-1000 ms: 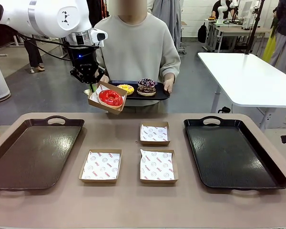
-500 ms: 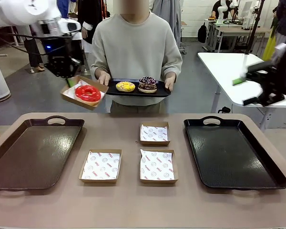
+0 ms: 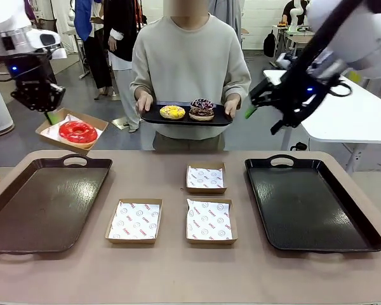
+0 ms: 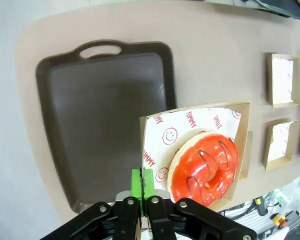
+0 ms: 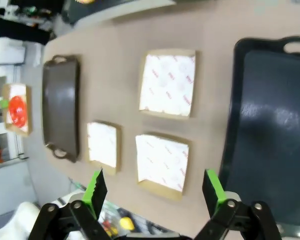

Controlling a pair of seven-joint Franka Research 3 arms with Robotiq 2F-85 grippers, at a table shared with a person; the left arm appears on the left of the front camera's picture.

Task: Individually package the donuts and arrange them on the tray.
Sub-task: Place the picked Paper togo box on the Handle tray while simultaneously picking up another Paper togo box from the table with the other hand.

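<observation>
The left gripper (image 3: 51, 117) hangs above the far left corner of the tan table (image 3: 171, 270), its green pads pinched tight on the rim of a shallow brown cardboard box lined with printed white paper (image 3: 96, 122). The glossy red ring donut (image 3: 78, 131) lies in that box, which is held tilted in the air. It seems to hang over the right side of the dark brown handled tray (image 3: 44, 203) at the table's left edge, though the angle makes this hard to judge.

Three empty paper-lined cardboard boxes sit mid-table: one near the front (image 3: 134, 220), one behind it to the right (image 3: 206, 178), one front right (image 3: 209, 220).

Beyond the far edge, a person's hands (image 3: 144, 105) hold a small black tray (image 3: 153, 118). It carries the yellow donut (image 3: 172, 112) and the dark donut with purple-white sprinkles (image 3: 202, 109).

The right gripper (image 5: 155, 186), blurred in the front view, is in the air with its fingers spread wide and nothing between them. A black handled tray (image 3: 311, 203) lies at the table's right edge.
</observation>
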